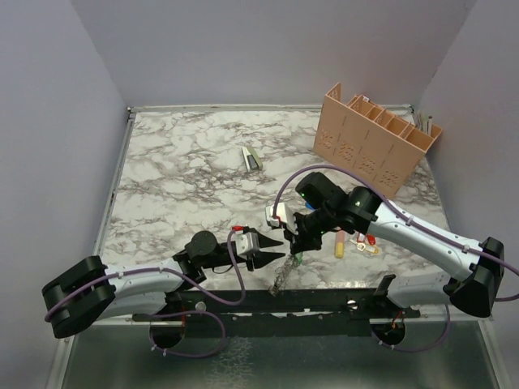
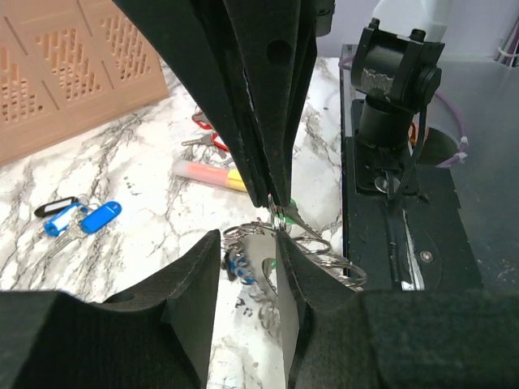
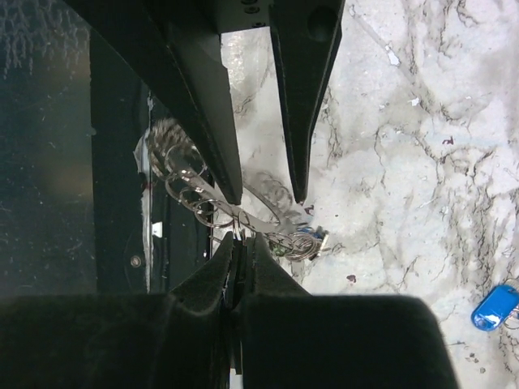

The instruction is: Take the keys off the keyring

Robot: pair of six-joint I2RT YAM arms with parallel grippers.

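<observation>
Top: right tool (image 1: 297, 256) clamped on keyring (image 1: 280, 279) at near edge of counter (image 1: 186, 186), left tool (image 1: 280, 250) beside | Left wrist: left tool (image 2: 247, 243) apart, astride keyring (image 2: 328, 261) and blue keys (image 2: 240, 269) | Right wrist: right tool (image 3: 238, 241) tips together on keyring (image 3: 193, 191) wire.

Cool marble, black tooling, a few bright spots.

You have a white table (image 1: 186, 162) veined in grey, with a salmon-tan crate (image 1: 373, 142) punched in dot patterns at the far right. The left gripper (image 1: 278, 250) and right gripper (image 1: 296, 253) are matte black, on white arms with black joints and purple cables (image 1: 292, 182). The keyring (image 2: 332, 263) is silver and the keys (image 2: 242, 271) show blue. Nearby you see blue tags (image 2: 101, 215), a red-tagged bunch (image 1: 365, 241) and a yellow-and-pink tube (image 1: 339, 245).
</observation>
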